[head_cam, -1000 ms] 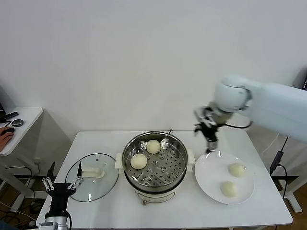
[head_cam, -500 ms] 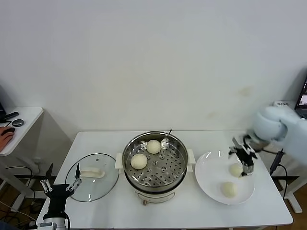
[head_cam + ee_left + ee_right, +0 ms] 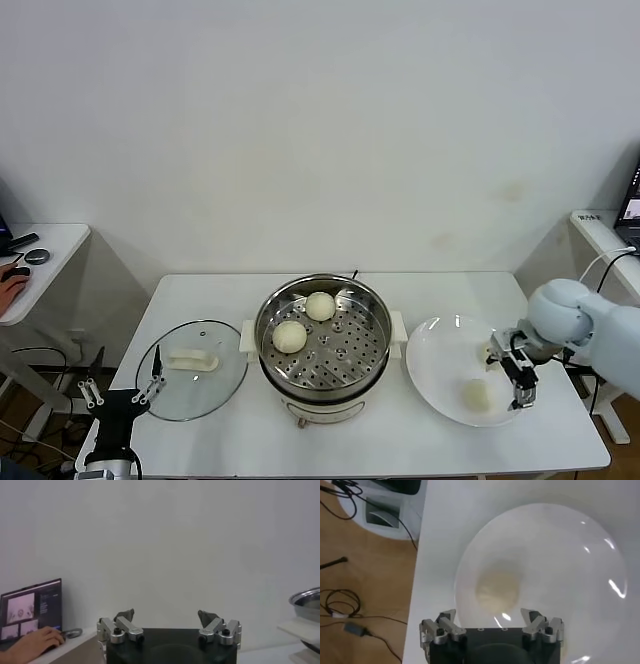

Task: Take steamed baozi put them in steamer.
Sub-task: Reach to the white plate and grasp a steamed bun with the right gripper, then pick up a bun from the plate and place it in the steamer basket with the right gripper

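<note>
**Right gripper over the plate, two baozi in the steamer**

Our right gripper point(image 3: 518, 375) hangs low over the right side of the white plate point(image 3: 440, 350), its fingers spread apart with nothing between them. From our right wrist camera we look down past those spread fingers point(image 3: 538, 623) at one steamed baozi point(image 3: 497, 590) lying on the plate's point(image 3: 560, 550) surface, apart from the fingertips. On the head camera we see that bun point(image 3: 477, 396) near the front of the plate, just beside the gripper, and a second one point(image 3: 488, 352) partly hidden behind the gripper.

Two more baozi sit on the perforated tray of the steamer point(image 3: 372, 330) at the table's middle: one point(image 3: 320, 306) toward the back, one point(image 3: 289, 336) toward the left. A glass lid point(image 3: 195, 380) lies flat on the table point(image 3: 330, 450) left of the steamer.

Our left gripper point(image 3: 118, 397) sits parked high above the table's front-left corner, fingers apart and empty.
</note>
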